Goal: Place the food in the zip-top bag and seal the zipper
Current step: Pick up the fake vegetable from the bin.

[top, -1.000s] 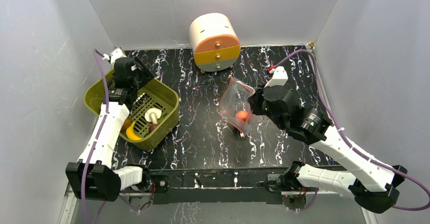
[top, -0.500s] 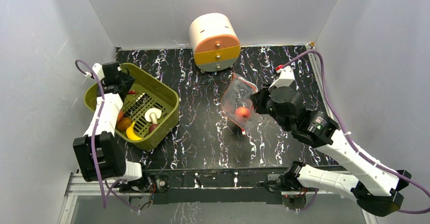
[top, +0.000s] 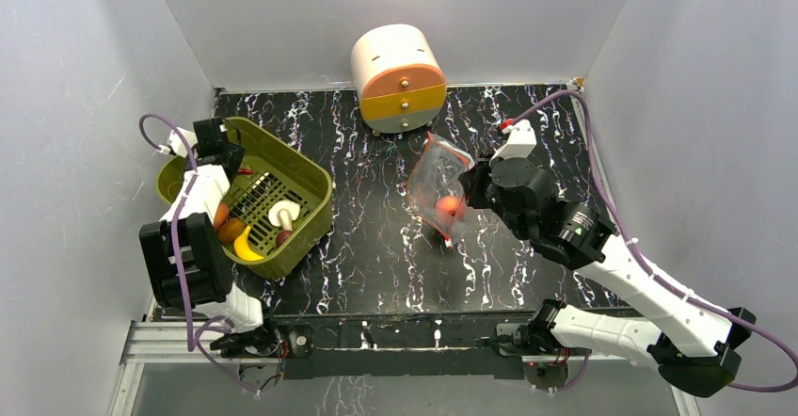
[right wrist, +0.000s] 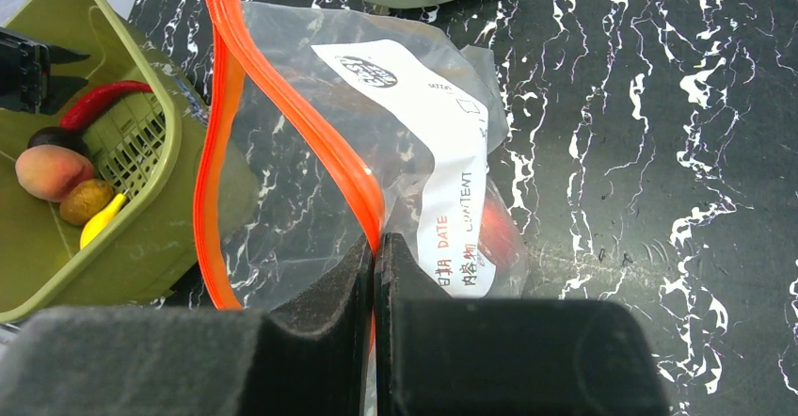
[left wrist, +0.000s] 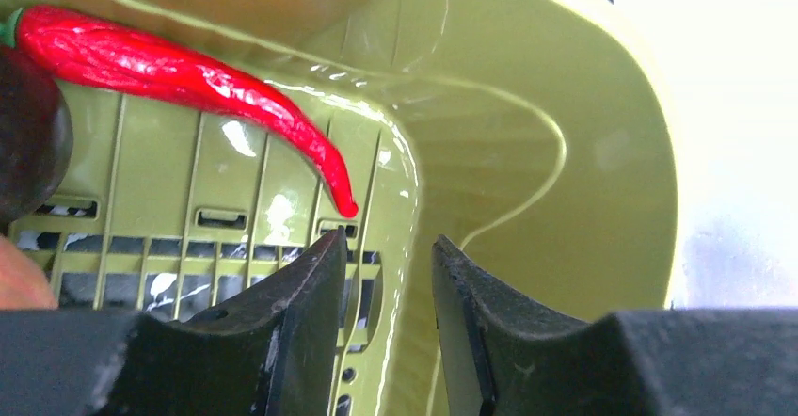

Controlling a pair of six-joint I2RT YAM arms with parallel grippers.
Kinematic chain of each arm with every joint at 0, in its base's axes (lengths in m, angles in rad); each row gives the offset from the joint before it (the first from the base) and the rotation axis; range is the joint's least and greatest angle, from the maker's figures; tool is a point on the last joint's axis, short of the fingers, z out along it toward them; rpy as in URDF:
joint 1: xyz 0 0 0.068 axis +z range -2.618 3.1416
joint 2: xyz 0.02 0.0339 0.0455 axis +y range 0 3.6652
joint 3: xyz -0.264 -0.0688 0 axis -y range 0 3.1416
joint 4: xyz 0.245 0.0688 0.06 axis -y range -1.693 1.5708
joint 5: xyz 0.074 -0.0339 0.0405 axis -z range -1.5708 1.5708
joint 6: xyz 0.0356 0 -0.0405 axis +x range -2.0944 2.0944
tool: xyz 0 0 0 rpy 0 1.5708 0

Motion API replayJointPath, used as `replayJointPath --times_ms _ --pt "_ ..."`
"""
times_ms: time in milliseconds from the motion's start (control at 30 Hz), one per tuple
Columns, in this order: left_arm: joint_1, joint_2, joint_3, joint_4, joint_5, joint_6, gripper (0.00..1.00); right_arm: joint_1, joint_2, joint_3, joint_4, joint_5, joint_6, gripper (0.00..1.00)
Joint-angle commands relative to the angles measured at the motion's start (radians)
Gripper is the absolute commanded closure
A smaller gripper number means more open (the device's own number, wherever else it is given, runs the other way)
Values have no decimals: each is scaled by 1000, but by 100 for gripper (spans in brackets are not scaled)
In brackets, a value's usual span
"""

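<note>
The clear zip-top bag [top: 435, 179] stands tilted at mid-table with a red-orange round fruit [top: 449, 207] inside. My right gripper [top: 469, 193] is shut on its red-orange zipper strip [right wrist: 282, 105], holding the mouth of the bag [right wrist: 311, 162] open; the fruit [right wrist: 501, 232] shows behind the white label. My left gripper [top: 230, 155] is low inside the olive basket [top: 318, 201], open with a narrow gap and empty [left wrist: 388, 247]. Its tips are just short of a red chili [left wrist: 188, 77], with a dark purple ball [left wrist: 28, 143] to the left.
The basket also holds a yellow banana [top: 247, 247], a mushroom [top: 282, 214] and a peach [right wrist: 52, 171]. The basket wall [left wrist: 583, 152] is close on my left gripper's right. A round white, orange and yellow drawer box [top: 398, 77] stands at the back wall.
My left arm has shifted its wrist a little at the basket's back-left corner and dropped lower, its elbow moved forward, away from the base. My right gripper keeps hold of the bag, shifting only slightly.
</note>
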Motion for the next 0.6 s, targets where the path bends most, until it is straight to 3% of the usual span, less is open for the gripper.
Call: replayJointPath --times_ms 0,567 --pt "9 55 13 70 -63 -46 64 3 -2 0 70 23 -13 100" --pt "11 147 -20 108 -116 -47 65 2 16 -2 92 47 -38 100"
